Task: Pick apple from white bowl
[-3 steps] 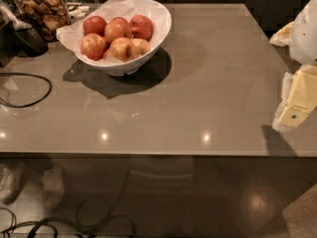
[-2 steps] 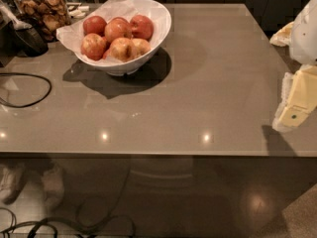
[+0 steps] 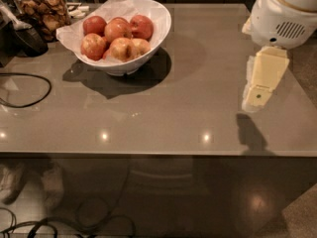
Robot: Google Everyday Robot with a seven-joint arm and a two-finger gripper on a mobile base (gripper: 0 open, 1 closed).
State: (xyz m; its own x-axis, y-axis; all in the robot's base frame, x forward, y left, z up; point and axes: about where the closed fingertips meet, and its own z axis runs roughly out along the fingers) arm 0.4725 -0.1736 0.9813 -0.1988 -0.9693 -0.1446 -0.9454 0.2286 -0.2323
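apple is sitting in the white bowl, front middle of the pile. it's touching a paler yellow apple on the side toward the table's right edge, and another reddish one toward the left edge. deeper red apples are lying behind it. crumpled white paper is lining the bowl and sticking up over its far rim. the bowl is standing on the grey table near the far left corner. a glass jar of brown snacks is sitting at that corner, just beside the paper. a black cable is looping by the left edge. gripper is hanging over the right edge, about midway along it, under the white arm housing. it's well apart from the bowl and not touching the apple. it's fully open.
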